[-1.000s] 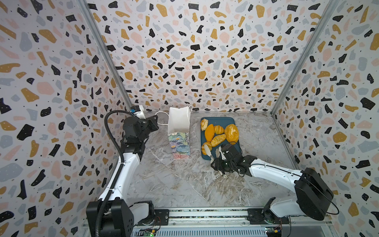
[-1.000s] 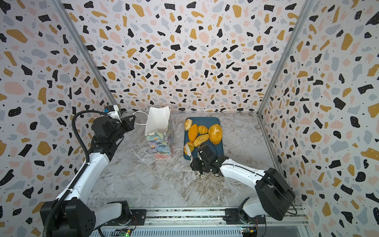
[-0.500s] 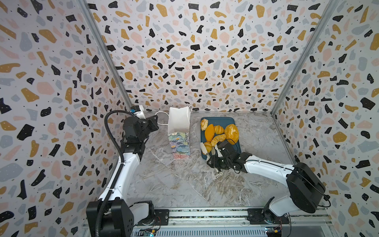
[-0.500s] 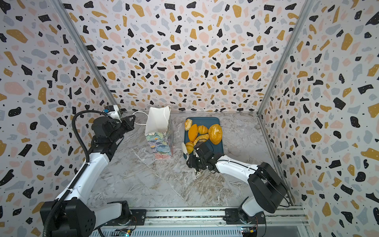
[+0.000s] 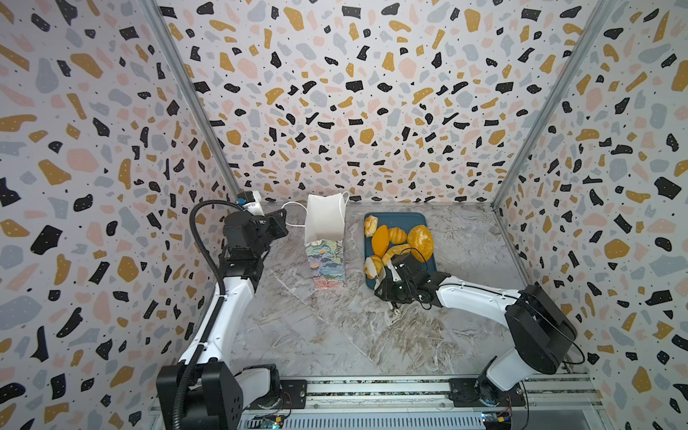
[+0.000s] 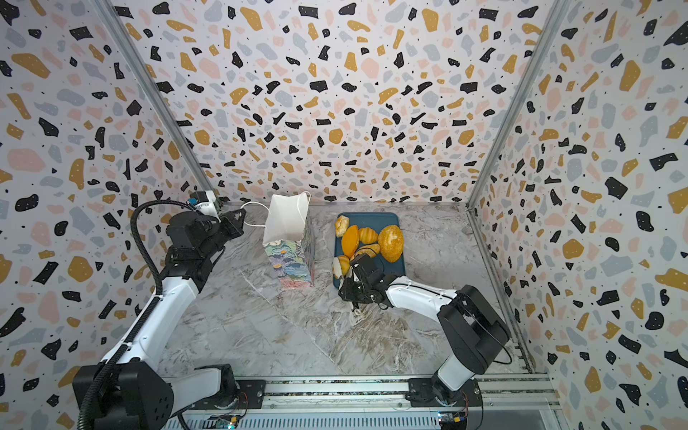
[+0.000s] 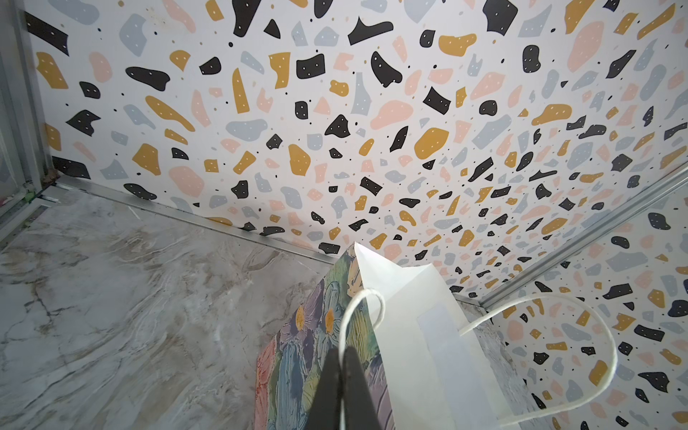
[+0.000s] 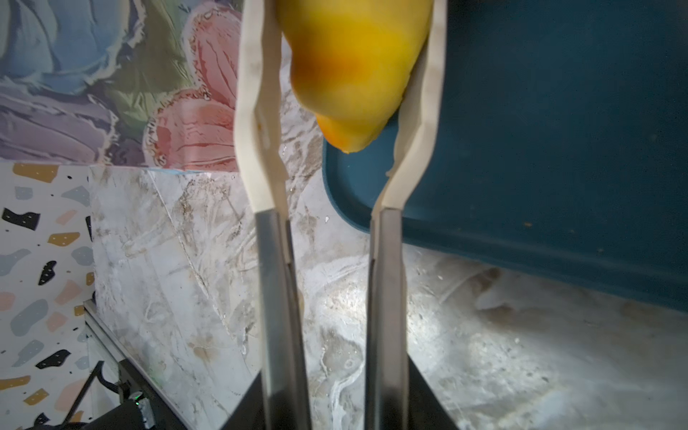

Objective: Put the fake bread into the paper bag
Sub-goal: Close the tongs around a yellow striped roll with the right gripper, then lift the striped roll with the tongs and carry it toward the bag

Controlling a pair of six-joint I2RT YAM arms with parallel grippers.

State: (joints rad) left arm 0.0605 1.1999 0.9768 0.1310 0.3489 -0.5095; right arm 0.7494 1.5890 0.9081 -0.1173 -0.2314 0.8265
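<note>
Marble tabletop: right end effector grips bread near paper bag.

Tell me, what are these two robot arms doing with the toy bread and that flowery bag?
They are filling the paper bag. The left claw is shut on the bag's white cord handle, and the bag stands upright on the table. The right claw is clamped on an orange roll at the corner of the blue tray nearest the bag. The other breads, among them the big seeded loaf, lie on the tray; none shows inside the bag.
</note>
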